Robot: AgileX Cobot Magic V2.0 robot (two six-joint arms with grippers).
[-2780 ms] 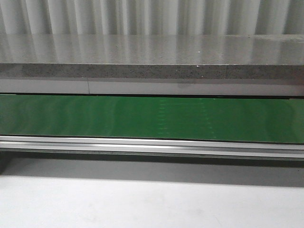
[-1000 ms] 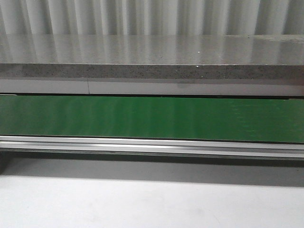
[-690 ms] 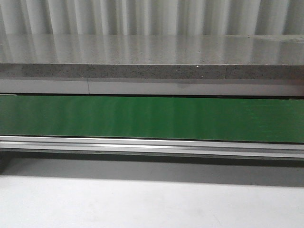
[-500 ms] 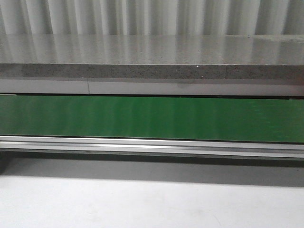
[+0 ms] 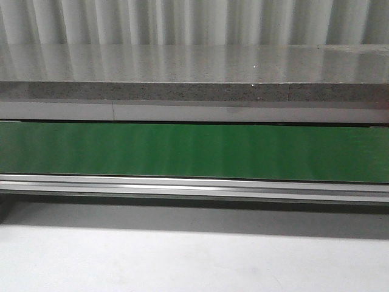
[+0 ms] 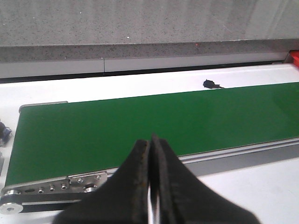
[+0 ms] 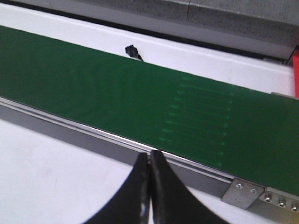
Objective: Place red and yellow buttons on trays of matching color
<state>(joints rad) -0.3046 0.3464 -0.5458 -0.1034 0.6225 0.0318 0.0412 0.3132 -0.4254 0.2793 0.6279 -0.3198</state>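
No red or yellow button shows in any of the three views, and of the trays only a sliver of red (image 6: 295, 55) shows at the frame edge in the left wrist view, with a like red sliver (image 7: 296, 70) at the edge of the right wrist view; whether either is a tray cannot be told. The long green conveyor belt (image 5: 194, 152) crosses the front view from 9 o'clock to 3 o'clock, bare of any load, with a silver aluminium side rail (image 5: 194, 185) running along its near edge. The white bench (image 5: 182, 261) lies toward 6 o'clock of the belt, and a speckled grey stone ledge (image 5: 194, 70) sits toward 12 o'clock, backed by a pale corrugated wall (image 5: 194, 21). Neither arm appears in the front view. In the left wrist view the left end effector (image 6: 150, 144), with black fingers pressed together and nothing between them, hangs over the belt's near rail close to the belt's end roller bracket (image 6: 56, 184). A small black object (image 6: 209, 84) lies on the white surface just beyond the belt's far edge. In the right wrist view the right end effector (image 7: 149, 156) is likewise closed up tight and empty, its tips over the near rail, with the same small black object (image 7: 132, 50) beyond the belt.
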